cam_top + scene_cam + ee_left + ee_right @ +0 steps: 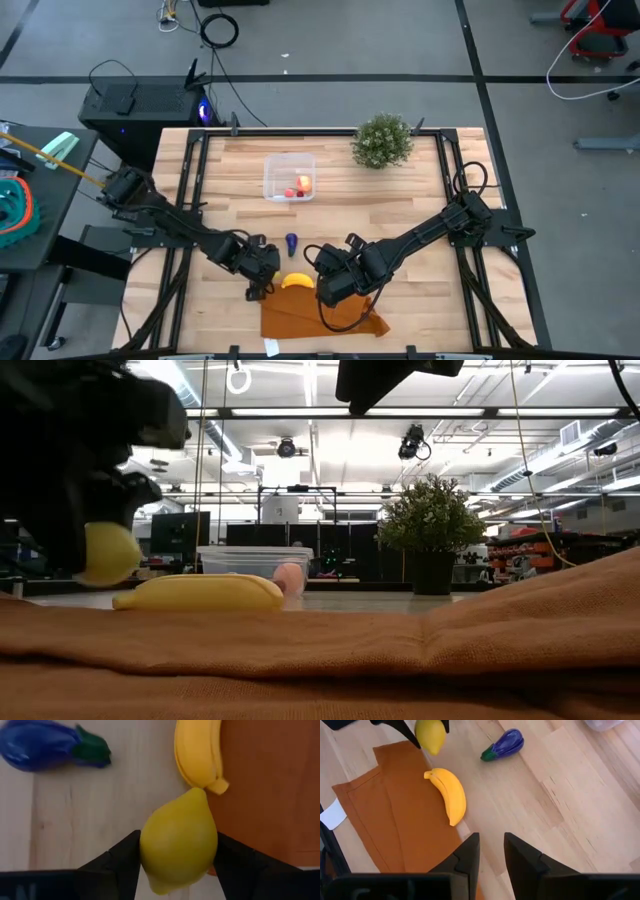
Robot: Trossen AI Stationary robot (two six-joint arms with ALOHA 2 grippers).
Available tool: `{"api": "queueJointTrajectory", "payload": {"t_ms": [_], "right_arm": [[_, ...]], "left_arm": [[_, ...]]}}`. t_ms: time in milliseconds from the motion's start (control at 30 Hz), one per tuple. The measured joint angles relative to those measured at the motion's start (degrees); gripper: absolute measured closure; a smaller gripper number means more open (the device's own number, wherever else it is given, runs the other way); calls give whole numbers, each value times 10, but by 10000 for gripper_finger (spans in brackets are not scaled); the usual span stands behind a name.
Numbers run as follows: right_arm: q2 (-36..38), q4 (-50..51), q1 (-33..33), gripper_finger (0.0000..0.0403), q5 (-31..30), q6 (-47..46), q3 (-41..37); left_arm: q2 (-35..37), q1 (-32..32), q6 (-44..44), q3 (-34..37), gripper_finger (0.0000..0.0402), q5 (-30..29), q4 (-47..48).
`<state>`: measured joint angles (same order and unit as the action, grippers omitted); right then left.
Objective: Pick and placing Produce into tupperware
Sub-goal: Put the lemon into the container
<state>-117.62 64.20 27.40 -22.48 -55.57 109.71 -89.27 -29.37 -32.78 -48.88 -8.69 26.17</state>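
Left hand (177,865) clamped on the lemon (179,842), lifted just beside the banana (449,795) at the orange cloth's (395,815) edge. Right hand (491,851) hovering over the tabletop (400,200), holding nothing, fingers narrowly apart. Eggplant (504,744) lying near. Tupperware (289,177) farther back, three small fruits inside.

No text, label, brand, number or sign can be read anywhere in these views. A small white tag (332,814) lies at the near edge of the orange cloth (395,820), but it shows no writing. Faint pale marks sit on the dark body of the left wrist, too blurred to make out as letters.
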Motion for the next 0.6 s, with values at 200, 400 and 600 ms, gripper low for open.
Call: {"api": "queueJointTrajectory", "payload": {"t_ms": [200, 400, 600], "right_arm": [[0, 0, 0, 308, 0, 0, 0], [0, 0, 0, 308, 0, 0, 0], [0, 0, 0, 308, 0, -4, 0]], "left_arm": [[48, 12, 0, 0, 162, -26, 3], [106, 41, 0, 0, 185, -42, 2], [161, 84, 18, 0, 180, -66, 3]]}}
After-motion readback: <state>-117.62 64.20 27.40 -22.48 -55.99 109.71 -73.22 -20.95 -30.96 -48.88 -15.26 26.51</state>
